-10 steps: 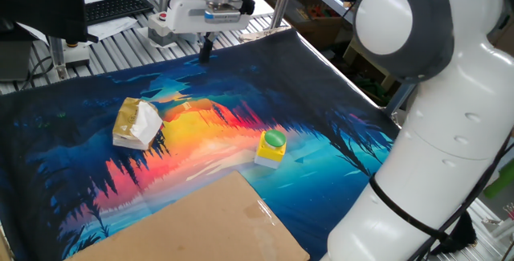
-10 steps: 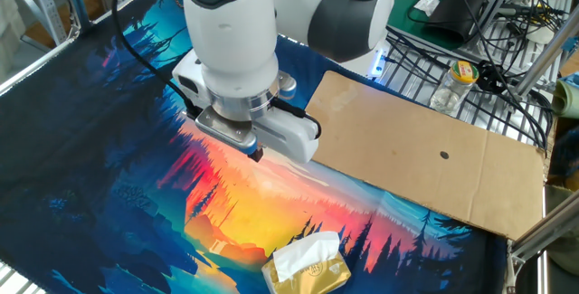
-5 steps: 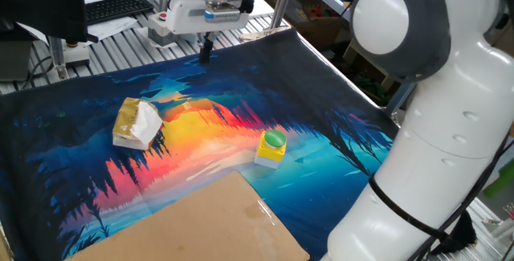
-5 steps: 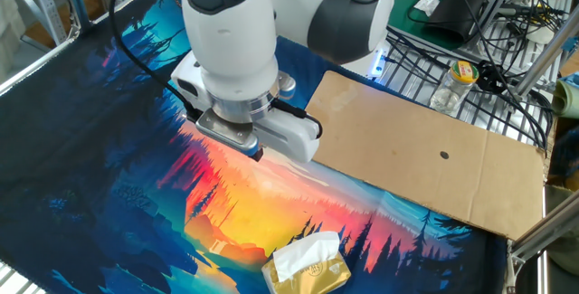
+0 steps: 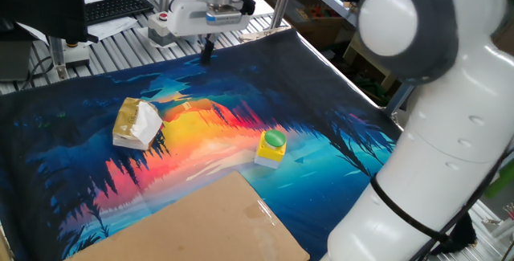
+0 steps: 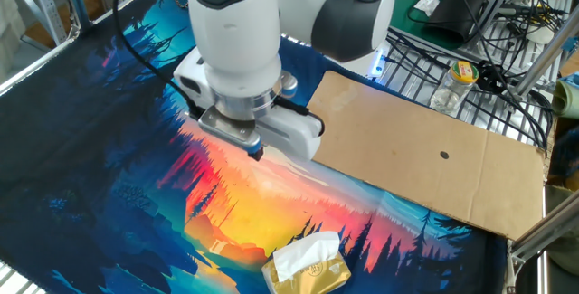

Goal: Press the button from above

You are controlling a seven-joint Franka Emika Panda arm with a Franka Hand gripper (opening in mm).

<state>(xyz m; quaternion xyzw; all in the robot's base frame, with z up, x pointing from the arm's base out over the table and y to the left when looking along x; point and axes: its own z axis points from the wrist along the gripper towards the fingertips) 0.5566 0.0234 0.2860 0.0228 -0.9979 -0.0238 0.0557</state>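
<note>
Arm has shifted slightly since a second ago: in the other fixed view the wrist housing sits a bit further right, and in one fixed view the elbow joint has nudged right. Gripper hangs over the far edge of the printed mat, well apart from the button. Button sits on the mat near the cardboard sheet, unmoved. Tissue pack also unmoved. Fingertips are dark and tiny in both views; can't tell whether they're spread or closed. The arm hides the button in the other fixed view.
</note>
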